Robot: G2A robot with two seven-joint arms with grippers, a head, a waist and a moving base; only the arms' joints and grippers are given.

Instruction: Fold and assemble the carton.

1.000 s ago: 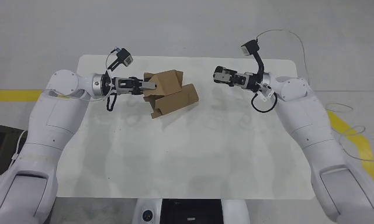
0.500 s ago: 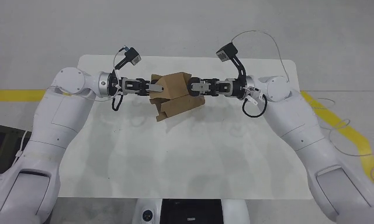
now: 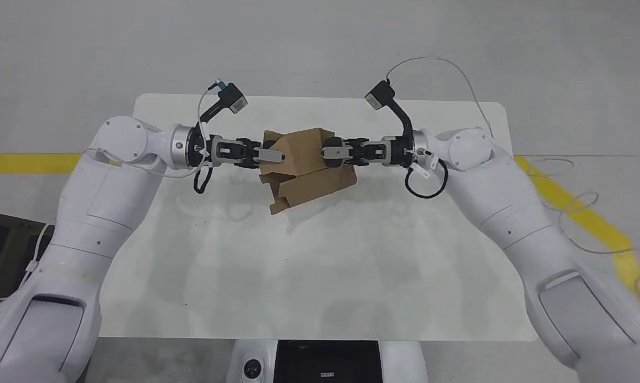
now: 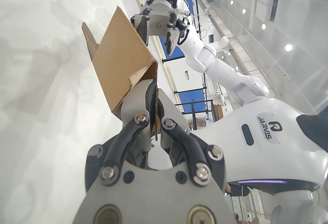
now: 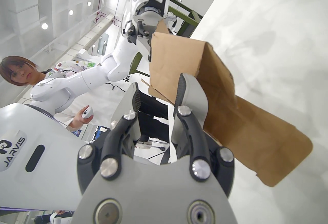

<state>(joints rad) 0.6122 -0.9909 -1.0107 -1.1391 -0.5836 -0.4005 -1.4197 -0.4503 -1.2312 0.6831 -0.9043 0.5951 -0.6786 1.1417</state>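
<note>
White worktop [image 3: 400, 273], brown half-folded carton [image 3: 305, 171] at its far centre btwn both arms, long axis approx. left-right, left end angled toward robot, left pincer [image 3: 268, 155] clenched on carton's left edge, right pincer [image 3: 329, 154] spread apart at carton's right edge

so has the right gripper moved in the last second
Yes. The right gripper moved toward the table's middle, up to the carton.
</note>
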